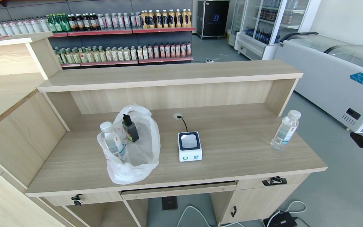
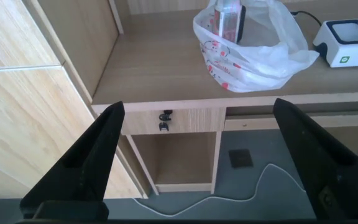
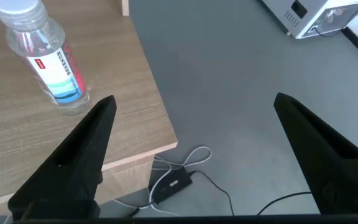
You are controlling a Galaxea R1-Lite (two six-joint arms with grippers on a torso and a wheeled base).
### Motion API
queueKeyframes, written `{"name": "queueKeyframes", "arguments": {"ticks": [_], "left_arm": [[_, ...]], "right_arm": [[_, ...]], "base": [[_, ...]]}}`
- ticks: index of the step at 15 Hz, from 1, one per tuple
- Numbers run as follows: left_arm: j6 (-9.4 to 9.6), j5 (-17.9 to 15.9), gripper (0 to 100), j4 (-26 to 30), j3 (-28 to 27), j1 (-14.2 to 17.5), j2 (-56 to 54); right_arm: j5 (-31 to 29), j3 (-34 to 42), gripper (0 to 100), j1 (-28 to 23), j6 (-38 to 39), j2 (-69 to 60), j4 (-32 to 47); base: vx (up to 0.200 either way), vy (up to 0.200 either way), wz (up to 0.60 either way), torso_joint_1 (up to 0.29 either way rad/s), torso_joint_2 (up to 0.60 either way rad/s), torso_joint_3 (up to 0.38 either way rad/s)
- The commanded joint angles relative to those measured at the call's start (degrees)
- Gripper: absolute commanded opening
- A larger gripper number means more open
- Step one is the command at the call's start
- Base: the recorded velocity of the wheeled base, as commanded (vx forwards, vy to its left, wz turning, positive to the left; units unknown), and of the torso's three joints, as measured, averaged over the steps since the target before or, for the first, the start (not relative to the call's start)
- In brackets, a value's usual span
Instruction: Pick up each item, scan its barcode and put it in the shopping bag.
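A clear water bottle [image 1: 285, 130] with a white cap stands upright near the counter's right end, also seen in the right wrist view [image 3: 45, 59]. My right gripper [image 3: 194, 162] hangs open over the floor, off the counter's right edge and apart from that bottle. A white plastic shopping bag [image 1: 134, 148] lies at the counter's left, holding a second water bottle [image 1: 112, 140] and a dark bottle [image 1: 130, 129]. The white barcode scanner [image 1: 189, 146] sits in the middle of the counter. My left gripper [image 2: 197, 168] is open, raised in front of the counter's left end, with the bag [image 2: 253, 59] beyond it.
The wooden counter [image 1: 232, 148] has a raised back shelf and a tall side panel [image 1: 11, 104] on the left. Drawers and cables lie below its front edge. A chest freezer [image 1: 336, 75] stands to the right. Drink shelves line the back wall.
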Motion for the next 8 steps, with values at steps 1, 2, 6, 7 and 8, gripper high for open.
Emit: {"name": "queueKeyframes", "arguments": {"ticks": [1,2,6,7,8], "left_arm": [[-0.01,0.0,100,0.0,0.0,0.0,0.0],[-0.01,0.0,100,0.0,0.0,0.0,0.0],[-0.01,0.0,100,0.0,0.0,0.0,0.0],[-0.01,0.0,100,0.0,0.0,0.0,0.0],[-0.01,0.0,100,0.0,0.0,0.0,0.0]], "right_arm": [[1.3,-1.7,100,-0.2,0.2,5.8,-0.6],[1.5,-3.2,100,0.3,0.2,7.5,-0.5],[2.1,-10.0,100,6.2,0.1,13.4,-0.6],[2.1,-11.6,100,7.8,0.1,14.4,-0.7],[2.1,-13.0,100,9.2,0.0,15.6,-0.6]], "base": [[0.0,0.0,0.0,0.0,0.0,0.0],[0.0,0.0,0.0,0.0,0.0,0.0],[0.0,0.0,0.0,0.0,0.0,0.0],[0.0,0.0,0.0,0.0,0.0,0.0],[0.0,0.0,0.0,0.0,0.0,0.0]]}}
